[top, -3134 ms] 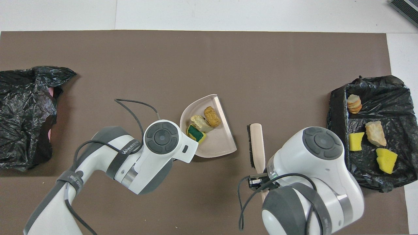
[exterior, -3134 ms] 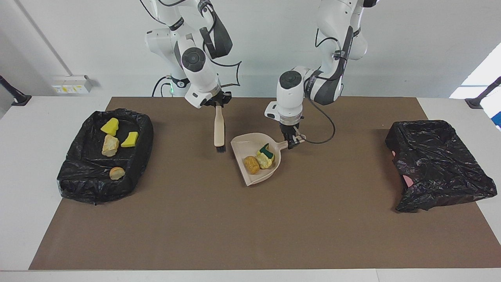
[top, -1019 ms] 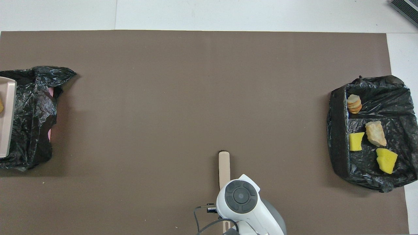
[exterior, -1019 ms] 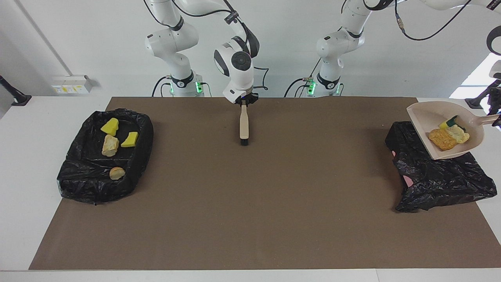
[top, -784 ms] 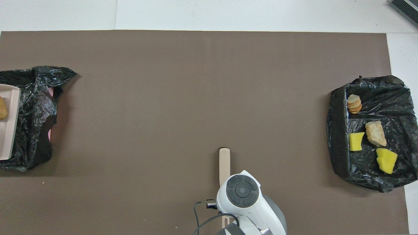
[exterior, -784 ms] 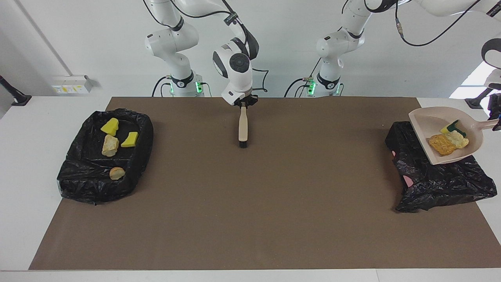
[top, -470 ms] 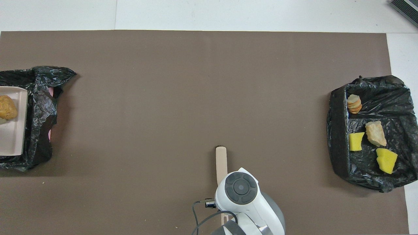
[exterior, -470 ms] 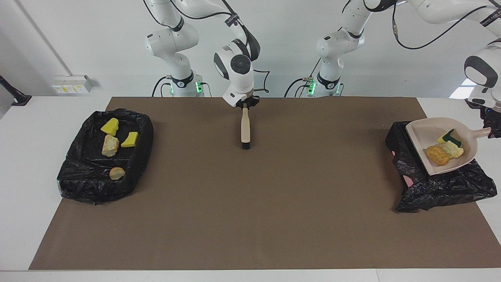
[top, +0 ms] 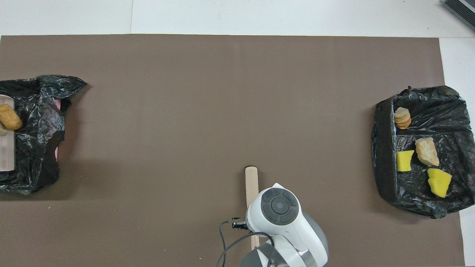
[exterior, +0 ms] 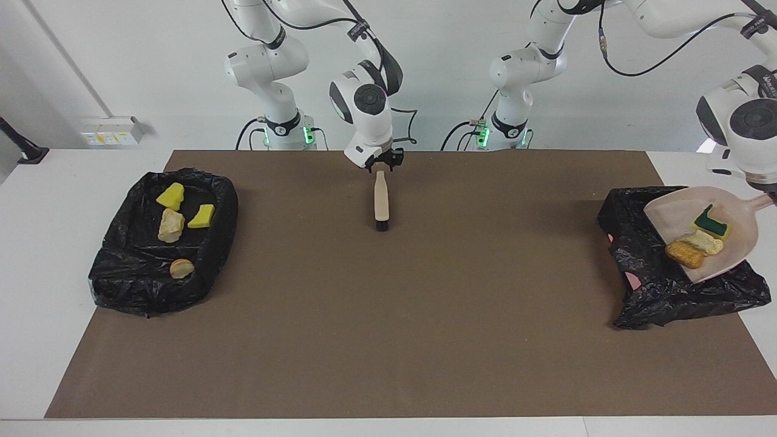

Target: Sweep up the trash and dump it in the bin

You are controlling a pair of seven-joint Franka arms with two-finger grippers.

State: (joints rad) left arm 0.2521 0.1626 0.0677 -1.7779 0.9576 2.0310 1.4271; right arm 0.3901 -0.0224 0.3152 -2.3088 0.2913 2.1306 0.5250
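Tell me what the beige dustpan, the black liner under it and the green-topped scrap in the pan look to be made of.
Beige dustpan: likely moulded plastic, with a smooth, even matte surface and thin rim.
Black liner: thin plastic film, crinkled and faintly glossy, draped over the bin.
Green-topped scrap: probably a scouring sponge, a dark green layer on a yellow block.
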